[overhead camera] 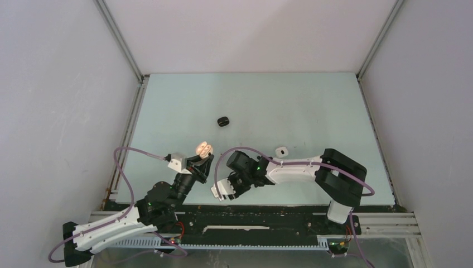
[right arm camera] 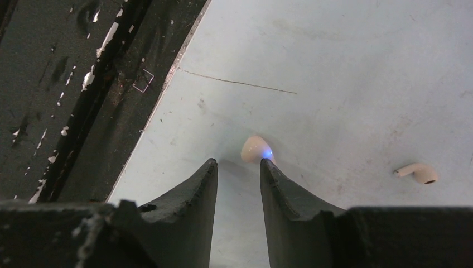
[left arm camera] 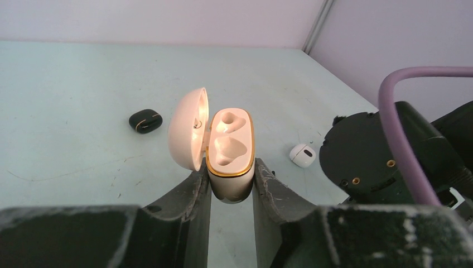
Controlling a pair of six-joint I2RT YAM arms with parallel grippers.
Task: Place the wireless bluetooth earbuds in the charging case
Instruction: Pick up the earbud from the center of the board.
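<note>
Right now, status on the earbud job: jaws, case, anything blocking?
Left gripper jaws shut on open charging case, both wells empty. Right gripper jaws open, lit earbud at its tip, not gripped. Second earbud loose beside it. Nothing blocking the wells.

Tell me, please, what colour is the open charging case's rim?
The rim is gold, clearest in the left wrist view.

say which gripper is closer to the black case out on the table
Left. The left gripper, shut on the open charging case, sits just below-left of the black case in the top view. The right gripper is farther away, by the front edge of the table.
</note>
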